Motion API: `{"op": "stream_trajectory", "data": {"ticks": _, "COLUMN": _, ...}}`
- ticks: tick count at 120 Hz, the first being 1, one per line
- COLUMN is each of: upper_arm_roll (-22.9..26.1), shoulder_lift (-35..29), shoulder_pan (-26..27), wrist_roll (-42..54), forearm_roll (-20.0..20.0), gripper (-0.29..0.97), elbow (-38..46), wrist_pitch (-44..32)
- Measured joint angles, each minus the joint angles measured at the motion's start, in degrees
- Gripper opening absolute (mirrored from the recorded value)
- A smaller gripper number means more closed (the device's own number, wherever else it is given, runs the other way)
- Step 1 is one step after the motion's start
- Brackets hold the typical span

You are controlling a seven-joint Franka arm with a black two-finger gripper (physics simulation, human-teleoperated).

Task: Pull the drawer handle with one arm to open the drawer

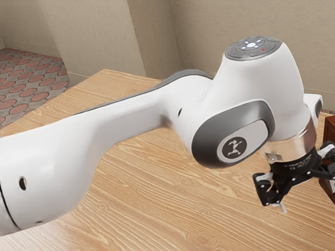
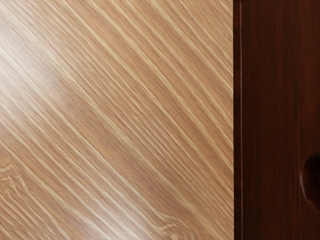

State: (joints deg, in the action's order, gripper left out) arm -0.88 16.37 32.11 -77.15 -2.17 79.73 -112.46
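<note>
A dark brown wooden drawer cabinet [image 1: 330,135] stands at the exterior view's right edge, mostly cut off by the frame. In the wrist view its dark wood face [image 2: 272,120] runs along one side, with a rounded dark recess [image 2: 312,186] that looks like part of the handle. My black gripper [image 1: 272,198] hangs just above the table beside the cabinet, toward the exterior view's left of it. It is open, holds nothing and is apart from the cabinet. I cannot tell whether the drawer is shut.
The light wooden table [image 1: 157,198] spreads under the arm, and the wrist view shows its bare grain [image 2: 115,120] under the hand. My white arm [image 1: 131,130] crosses the view from the left. Beige walls and a patterned floor [image 1: 31,78] lie beyond the table.
</note>
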Motion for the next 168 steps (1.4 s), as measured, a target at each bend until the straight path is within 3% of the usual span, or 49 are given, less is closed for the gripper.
{"op": "stream_trajectory", "data": {"ticks": 71, "upper_arm_roll": 0.0, "shoulder_lift": 6.3, "shoulder_pan": 1.1, "wrist_roll": -2.1, "forearm_roll": -0.1, "gripper": 0.68, "elbow": -7.2, "wrist_pitch": -3.1}}
{"op": "stream_trajectory", "data": {"ticks": 168, "upper_arm_roll": -0.1, "shoulder_lift": 8.9, "shoulder_pan": 1.1, "wrist_roll": -3.7, "forearm_roll": -0.6, "gripper": 0.68, "elbow": -5.5, "wrist_pitch": -13.1}}
